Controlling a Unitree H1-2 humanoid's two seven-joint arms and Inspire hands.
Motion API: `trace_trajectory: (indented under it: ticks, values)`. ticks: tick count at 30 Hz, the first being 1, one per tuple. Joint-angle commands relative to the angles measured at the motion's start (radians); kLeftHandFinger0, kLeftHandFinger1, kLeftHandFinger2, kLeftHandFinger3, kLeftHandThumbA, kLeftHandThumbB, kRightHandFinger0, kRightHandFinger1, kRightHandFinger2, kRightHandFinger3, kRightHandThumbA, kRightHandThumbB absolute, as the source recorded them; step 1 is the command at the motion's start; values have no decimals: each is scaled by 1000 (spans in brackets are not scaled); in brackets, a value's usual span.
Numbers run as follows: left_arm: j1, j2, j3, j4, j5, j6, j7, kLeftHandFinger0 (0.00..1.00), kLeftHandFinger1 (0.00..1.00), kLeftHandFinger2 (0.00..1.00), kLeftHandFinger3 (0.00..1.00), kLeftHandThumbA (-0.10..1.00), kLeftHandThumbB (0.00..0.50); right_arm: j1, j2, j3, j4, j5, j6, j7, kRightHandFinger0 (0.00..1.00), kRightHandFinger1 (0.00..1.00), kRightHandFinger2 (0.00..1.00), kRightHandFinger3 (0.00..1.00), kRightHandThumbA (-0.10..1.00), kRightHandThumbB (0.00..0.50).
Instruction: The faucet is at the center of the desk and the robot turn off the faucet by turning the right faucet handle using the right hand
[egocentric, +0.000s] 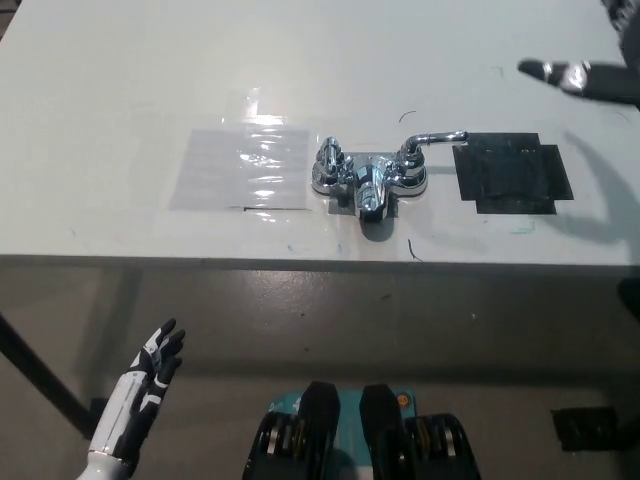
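A chrome faucet (368, 181) stands at the middle of the white desk (120, 90), spout toward me. Its right handle (432, 140) is a lever pointing to the picture's right; the left handle (329, 160) is a shorter knob-like piece. My black right hand (585, 76) hovers over the desk at the top right edge, mostly cut off, with a finger stretched toward the left and nothing held. It is well right of and beyond the lever, not touching it. My white left hand (142, 385) rests low at the lower left, below the desk's front edge, fingers apart.
A clear plastic sheet (243, 166) lies taped left of the faucet. A black tape patch (512, 178) lies just right of the lever. The right arm's shadow (600, 215) falls past that patch. The desk's front edge (200, 262) runs across the middle.
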Motion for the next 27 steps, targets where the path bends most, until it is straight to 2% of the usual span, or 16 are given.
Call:
trace_trajectory:
  ticks: [1, 3, 7, 9, 15, 17, 18, 21, 24, 27]
  values:
    - [-15, 12, -6, -20, 7, -52, -13, 1000, 1000, 1000, 1000, 917, 329, -186, -5, 21, 204, 65, 108, 184, 1000, 1000, 1000, 1000, 1000, 325]
    - [-15, 12, -6, -18, 7, -54, -14, 1000, 1000, 1000, 1000, 914, 329, -217, 6, 31, 269, 48, 115, 187, 1000, 1000, 1000, 1000, 1000, 330]
    - [-15, 14, -8, -13, 16, -60, -16, 1000, 1000, 1000, 1000, 917, 319, -270, 25, 55, 418, 13, 83, 226, 1000, 1000, 1000, 1000, 1000, 275]
    - [-16, 12, -8, -8, 18, -65, -16, 1000, 1000, 1000, 1000, 918, 319, -297, 31, 73, 501, -19, 53, 232, 1000, 1000, 1000, 1000, 1000, 286]
    - [-14, 12, -7, -8, 19, -66, -16, 1000, 1000, 1000, 1000, 915, 326, -366, 50, 137, 716, -99, 5, 231, 1000, 1000, 1000, 1000, 1000, 405]
    - [-16, 12, -7, -6, 21, -67, -15, 1000, 1000, 1000, 1000, 917, 328, -383, 59, 149, 773, -119, -25, 224, 1000, 1000, 1000, 1000, 1000, 391]
    - [-16, 12, -6, -7, 19, -64, -16, 1000, 1000, 1000, 1000, 916, 330, -390, 64, 154, 805, -127, -61, 220, 1000, 1000, 1000, 1000, 1000, 369]
    - [-16, 12, -6, -10, 21, -59, -16, 1000, 1000, 1000, 1000, 914, 333, -402, 73, 148, 865, -131, -71, 219, 1000, 1000, 1000, 1000, 1000, 361]
    - [-15, 12, -6, -12, 23, -59, -16, 1000, 1000, 1000, 1000, 917, 321, -405, 78, 147, 901, -145, -85, 221, 1000, 1000, 1000, 1000, 1000, 375]
    - [-13, 14, -5, -12, 30, -62, -14, 1000, 1000, 1000, 1000, 920, 325, -410, 91, 125, 934, -136, -56, 214, 1000, 1000, 1000, 1000, 1000, 394]
